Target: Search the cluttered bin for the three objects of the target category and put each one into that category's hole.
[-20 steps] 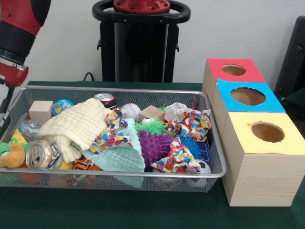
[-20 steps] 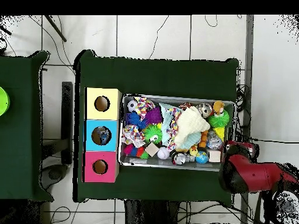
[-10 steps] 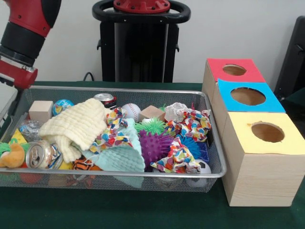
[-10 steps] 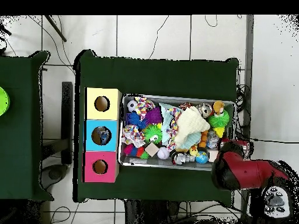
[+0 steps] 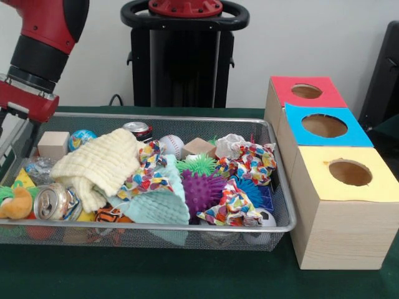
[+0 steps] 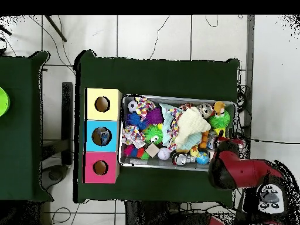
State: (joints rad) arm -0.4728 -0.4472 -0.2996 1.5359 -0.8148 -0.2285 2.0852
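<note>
Arm (image 5: 37,68) has swung closer over the bin's (image 5: 156,119) wooden-block corner, probably starting the search; hand state I cannot tell.

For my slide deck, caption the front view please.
Sawyer arm at the corner of a cluttered mesh bin beside three colour-topped sorting boxes.

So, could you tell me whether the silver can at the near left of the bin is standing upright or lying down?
Lying down: the silver can rests on its side in the bin, its pull-tab end facing the front camera.
</note>
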